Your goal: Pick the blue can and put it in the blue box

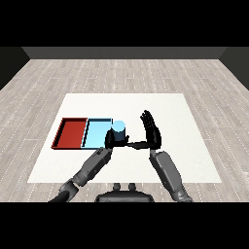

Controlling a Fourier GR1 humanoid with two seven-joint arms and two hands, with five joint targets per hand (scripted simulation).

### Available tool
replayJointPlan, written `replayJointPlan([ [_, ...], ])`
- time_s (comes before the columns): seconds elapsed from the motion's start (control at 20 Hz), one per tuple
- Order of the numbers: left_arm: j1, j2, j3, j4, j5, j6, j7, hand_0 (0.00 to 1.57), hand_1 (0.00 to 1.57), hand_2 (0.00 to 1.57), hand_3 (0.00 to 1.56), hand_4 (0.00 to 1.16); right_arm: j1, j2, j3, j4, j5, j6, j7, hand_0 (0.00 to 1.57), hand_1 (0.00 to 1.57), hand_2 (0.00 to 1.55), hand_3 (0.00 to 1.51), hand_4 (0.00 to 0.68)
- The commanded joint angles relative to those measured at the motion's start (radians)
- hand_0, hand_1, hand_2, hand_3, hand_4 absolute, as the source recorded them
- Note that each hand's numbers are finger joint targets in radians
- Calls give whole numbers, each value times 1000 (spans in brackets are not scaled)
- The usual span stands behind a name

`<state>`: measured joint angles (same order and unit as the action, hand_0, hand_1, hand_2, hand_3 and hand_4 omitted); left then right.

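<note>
The blue can (118, 128) stands upright at the right edge of the light blue tray (96, 133), its pale top showing. My left hand (111, 140) is curled round the can's lower body, which hides most of it. My right hand (152, 130) stands just right of the can with its fingers straight and pointing up. Its thumb reaches left toward the can. I cannot tell whether the can rests on the table or is lifted a little.
A red tray (71, 132) lies directly left of the light blue tray, the two touching side by side. The white table (180, 146) stretches to the right and to the far side of the hands.
</note>
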<state>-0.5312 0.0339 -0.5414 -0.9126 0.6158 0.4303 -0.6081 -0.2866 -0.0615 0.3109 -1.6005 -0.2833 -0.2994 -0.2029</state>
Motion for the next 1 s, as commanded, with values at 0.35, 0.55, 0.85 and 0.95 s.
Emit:
replayJointPlan([
  [0.35,-53,201,108,0,-78,39,138,1571,1571,1571,1523,1152,195,-39,-189,-91,-159,95,-80,0,0,0,0,0],
  [0.55,-60,272,96,90,-136,82,212,1571,1571,1571,1514,1148,199,-30,-196,-55,-162,120,-110,0,0,0,0,0],
  [0.85,-220,265,51,380,-226,101,404,1571,1571,1561,1483,1012,196,-21,-207,-21,-157,108,-104,0,0,0,0,0],
  [0.95,-247,277,39,419,-254,118,473,1571,1571,1520,1403,999,243,-5,-195,-49,-157,117,-133,0,0,0,0,0],
])
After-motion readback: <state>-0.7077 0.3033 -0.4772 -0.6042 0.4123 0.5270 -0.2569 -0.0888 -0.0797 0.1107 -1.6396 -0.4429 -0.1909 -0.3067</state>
